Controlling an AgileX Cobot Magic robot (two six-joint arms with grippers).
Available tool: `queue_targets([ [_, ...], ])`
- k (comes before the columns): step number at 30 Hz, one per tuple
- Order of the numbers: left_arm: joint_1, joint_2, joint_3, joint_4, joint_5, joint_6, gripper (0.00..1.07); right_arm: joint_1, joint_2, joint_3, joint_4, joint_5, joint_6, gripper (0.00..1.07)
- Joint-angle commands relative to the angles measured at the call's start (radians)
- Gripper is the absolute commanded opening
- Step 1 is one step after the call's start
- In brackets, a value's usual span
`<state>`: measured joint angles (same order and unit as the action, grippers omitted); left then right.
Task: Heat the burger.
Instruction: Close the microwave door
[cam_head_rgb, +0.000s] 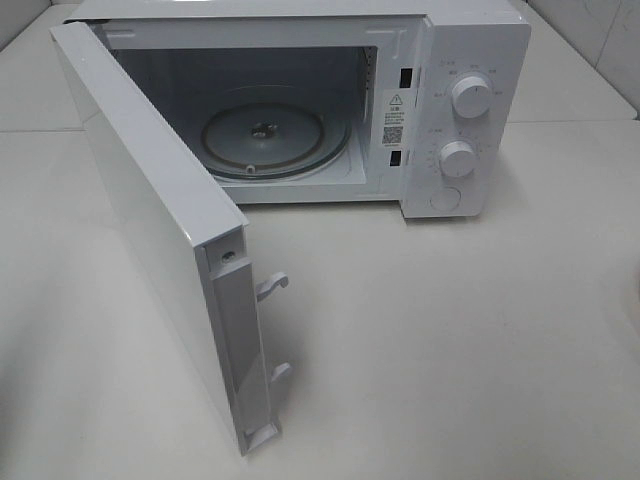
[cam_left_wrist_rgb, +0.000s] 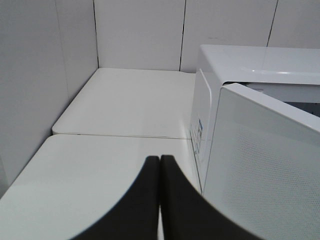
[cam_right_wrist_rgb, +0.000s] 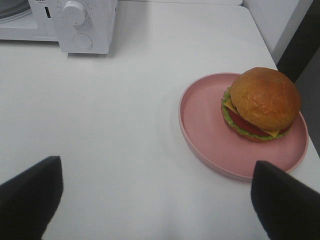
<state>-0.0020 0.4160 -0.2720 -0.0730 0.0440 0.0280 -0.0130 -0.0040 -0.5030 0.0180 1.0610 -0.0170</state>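
A white microwave (cam_head_rgb: 460, 60) stands at the back of the table with its door (cam_head_rgb: 150, 210) swung wide open toward the front left. Its glass turntable (cam_head_rgb: 262, 135) is bare. The burger (cam_right_wrist_rgb: 262, 102) with lettuce, cheese and tomato sits on a pink plate (cam_right_wrist_rgb: 205, 125), seen only in the right wrist view, to the right of the microwave's front. My right gripper (cam_right_wrist_rgb: 155, 192) is open and empty, just short of the plate. My left gripper (cam_left_wrist_rgb: 160, 165) is shut and empty, beside the microwave's left side (cam_left_wrist_rgb: 202, 120).
The microwave's two knobs (cam_head_rgb: 470, 95) and round button (cam_head_rgb: 445, 198) are on its right panel. White wall panels (cam_left_wrist_rgb: 140, 32) close the back and left. The table's right edge (cam_right_wrist_rgb: 265, 35) runs close by the plate.
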Motion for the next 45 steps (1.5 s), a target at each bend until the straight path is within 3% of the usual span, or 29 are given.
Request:
queue_targets([
  [1, 0.001, 0.036, 0.02, -0.064, -0.089, -0.008, 0.0, 0.002, -0.022, 0.002, -0.01, -0.006, 0.011, 0.99],
  [9, 0.001, 0.214, 0.06, -0.064, -0.258, 0.005, 0.0, 0.002, -0.022, 0.002, -0.01, -0.006, 0.011, 0.99],
  [13, 0.001, 0.357, 0.064, -0.008, -0.392, -0.004, 0.0, 0.002, -0.022, 0.002, -0.01, -0.006, 0.011, 0.99],
  [14, 0.001, 0.428, 0.064, 0.031, -0.438, -0.051, 0.0, 0.002, -0.022, 0.002, -0.01, -0.006, 0.011, 0.99],
  [15, 0.001, 0.428, 0.064, 0.031, -0.438, -0.051, 0.0, 0.002, -0.022, 0.002, -0.01, -0.006, 0.011, 0.99],
  [17, 0.001, 0.536, 0.064, 0.11, -0.49, -0.132, 0.0, 0.002, -0.022, 0.002, -0.01, -0.006, 0.011, 0.99],
  [18, 0.001, 0.536, 0.064, 0.11, -0.49, -0.132, 0.0, 0.002, -0.022, 0.002, -0.01, -0.006, 0.011, 0.99],
  [20, 0.001, 0.642, 0.064, 0.23, -0.559, -0.188, 0.0, 0.002, -0.022, 0.002, -0.01, -0.006, 0.011, 0.99],
  [21, 0.001, 0.642, 0.064, 0.23, -0.559, -0.188, 0.0, 0.002, -0.022, 0.002, -0.01, -0.006, 0.011, 0.99],
  [23, 0.001, 0.744, 0.064, 0.325, -0.682, -0.231, 0.0, 0.002, -0.022, 0.002, -0.01, -0.006, 0.011, 0.99],
  [26, 0.001, 0.775, 0.064, 0.345, -0.721, -0.24, 0.0, 0.002, -0.022, 0.002, -0.01, -0.006, 0.011, 0.99],
  [27, 0.001, 0.828, 0.064, 0.372, -0.819, -0.256, 0.0, 0.002, -0.022, 0.002, -0.01, -0.006, 0.011, 0.99],
  [34, 0.0, 1.013, 0.062, 0.383, -1.063, -0.252, 0.0, 0.002, -0.022, 0.002, -0.01, -0.006, 0.011, 0.99],
  [38, -0.002, 1.06, 0.039, 0.422, -1.079, -0.246, 0.0, 0.002, -0.022, 0.002, -0.01, -0.006, 0.011, 0.99],
  [42, -0.005, 1.135, -0.03, 0.548, -1.08, -0.256, 0.0, 0.002, -0.022, 0.002, -0.01, -0.006, 0.011, 0.99],
  [45, -0.035, 1.163, -0.062, 0.557, -1.079, -0.257, 0.0, 0.002, -0.022, 0.002, -0.01, -0.006, 0.011, 0.99],
])
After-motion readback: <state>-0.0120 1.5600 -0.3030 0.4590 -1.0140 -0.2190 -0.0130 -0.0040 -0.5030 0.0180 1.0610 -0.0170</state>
